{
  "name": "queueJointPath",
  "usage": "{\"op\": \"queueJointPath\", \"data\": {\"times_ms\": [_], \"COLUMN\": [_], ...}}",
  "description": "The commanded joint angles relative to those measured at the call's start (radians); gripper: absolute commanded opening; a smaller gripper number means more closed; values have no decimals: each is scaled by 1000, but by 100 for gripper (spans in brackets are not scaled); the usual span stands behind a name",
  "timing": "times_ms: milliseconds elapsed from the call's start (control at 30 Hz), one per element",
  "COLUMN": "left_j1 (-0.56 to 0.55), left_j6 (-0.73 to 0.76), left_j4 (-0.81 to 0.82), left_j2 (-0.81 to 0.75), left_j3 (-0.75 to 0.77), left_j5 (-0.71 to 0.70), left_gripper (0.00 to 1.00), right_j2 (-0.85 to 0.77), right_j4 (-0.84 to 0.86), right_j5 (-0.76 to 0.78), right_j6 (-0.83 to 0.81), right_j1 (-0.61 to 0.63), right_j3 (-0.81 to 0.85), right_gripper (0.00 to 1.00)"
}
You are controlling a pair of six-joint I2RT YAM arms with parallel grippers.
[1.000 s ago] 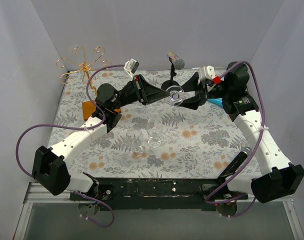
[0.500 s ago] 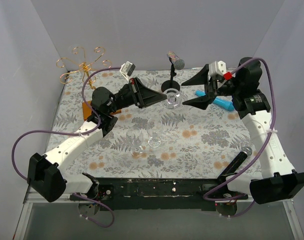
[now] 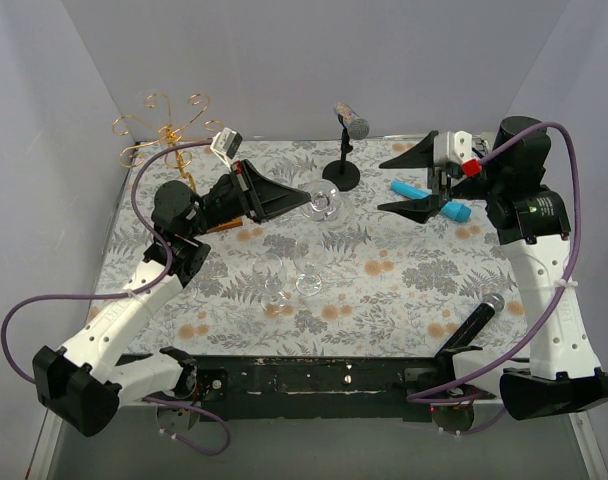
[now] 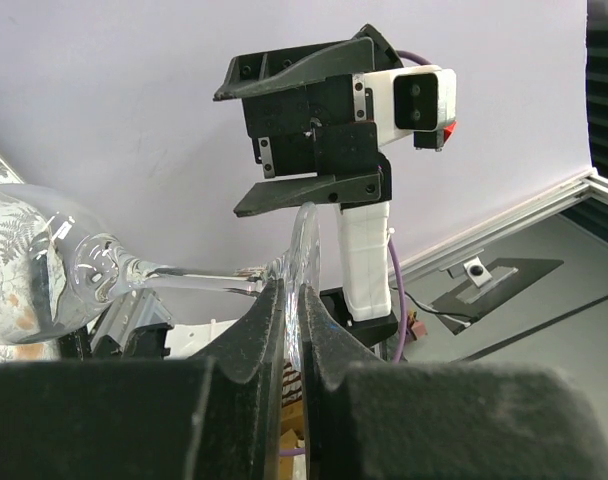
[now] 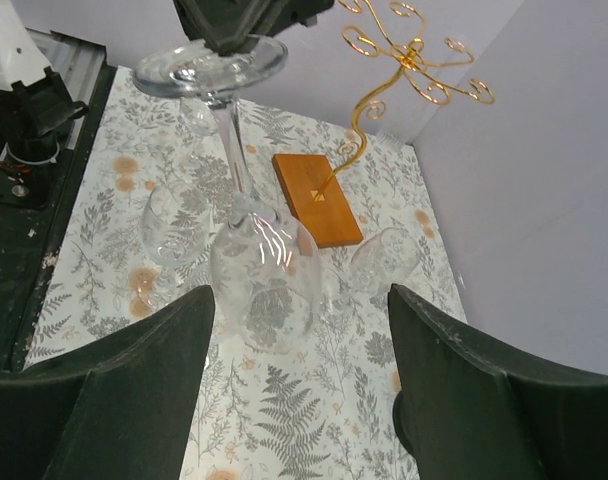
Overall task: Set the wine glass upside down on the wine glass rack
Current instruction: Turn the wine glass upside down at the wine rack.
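Note:
The clear wine glass (image 3: 322, 205) hangs above the table, upside down. My left gripper (image 3: 300, 199) is shut on the edge of its round foot. In the left wrist view the jaws (image 4: 292, 292) pinch the foot, and the stem runs left to the bowl (image 4: 39, 265). My right gripper (image 3: 382, 186) stands open to the right of the bowl, apart from it. In the right wrist view the bowl (image 5: 264, 265) lies ahead of the open fingers (image 5: 299, 300). The gold wire wine glass rack (image 3: 169, 125) stands at the back left corner, its wooden base (image 5: 317, 198) partly hidden behind my left arm.
Two more clear glasses (image 3: 309, 272) (image 3: 275, 287) stand mid-table. A black microphone stand (image 3: 344, 160) is at the back centre. A blue object (image 3: 424, 197) lies under my right gripper. A black microphone (image 3: 477, 322) lies front right. Walls close the left, back and right.
My right gripper has opened, let go of the glass and drawn back to the right. The left arm has carried the glass to the left.

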Motion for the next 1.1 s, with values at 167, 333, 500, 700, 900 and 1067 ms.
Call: {"op": "queueJointPath", "data": {"times_ms": [167, 333, 500, 700, 900, 1067], "left_j1": [82, 99, 121, 142, 208, 283], "left_j6": [-213, -172, -89, -5, 29, 17], "left_j4": [-102, -145, -182, -232, -260, -245], "left_j2": [-85, -73, -47, 16, 85, 139], "left_j3": [71, 135, 215, 333, 458, 540], "left_j5": [-10, -15, -53, -88, -78, -70], "left_gripper": [0, 0, 0, 0, 0, 0], "right_j2": [-37, -52, -66, -89, -106, -113], "right_j4": [-29, -4, 28, 31, 91, 184], "right_j5": [81, 82, 90, 100, 116, 142], "right_j6": [1, 31, 46, 31, 32, 46], "right_j1": [-57, -95, -114, -118, -118, -118], "right_j3": [-29, -61, -127, -215, -337, -462], "right_gripper": [78, 78, 78, 78, 78, 78]}}
